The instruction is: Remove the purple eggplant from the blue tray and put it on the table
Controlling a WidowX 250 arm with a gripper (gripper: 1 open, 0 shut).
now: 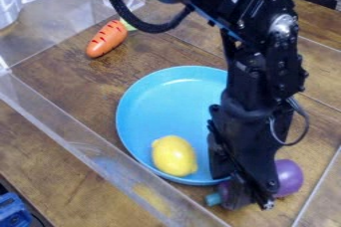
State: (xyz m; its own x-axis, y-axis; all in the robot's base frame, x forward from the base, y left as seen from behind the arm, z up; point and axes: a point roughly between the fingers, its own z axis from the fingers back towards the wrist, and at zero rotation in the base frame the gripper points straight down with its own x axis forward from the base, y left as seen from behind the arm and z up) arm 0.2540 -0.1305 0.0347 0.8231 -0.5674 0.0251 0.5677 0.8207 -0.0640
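Pincer: gripper point(250, 195), black, pointing straight down at the lower right of the view, just outside the tray rim; its fingertips are hidden by the arm's own bulk, so whether the jaws are apart, together or clamped on anything cannot be told.

Eggplant: the purple eggplant point(285, 178), glossy and rounded, shows only as a purple bulge beside the gripper's right flank, touching or just behind it; a small teal fleck near the fingertips may be its stem cap. It appears to lie off the tray, on or close above the wood; contact with the surface cannot be confirmed.

Tray: the blue tray point(160, 97), round, shallow, smooth bright plastic with a raised rim.

Table: the table point(67, 87), dark brown wood-grain planks with a slight sheen.

Lemon: yellow lemon point(173, 155), slightly glossy, oval, resting inside the tray near its front rim.

Carrot: orange carrot point(106, 38), tapered with a green top, lying on the wood well apart from the tray.

Step in hand: judged to be the placing stage, the eggplant already clear of the tray.

Next move calls for: a clean let-go with the eggplant settled on the wood, then a straight lift without nudging the rounded, roll-prone body.
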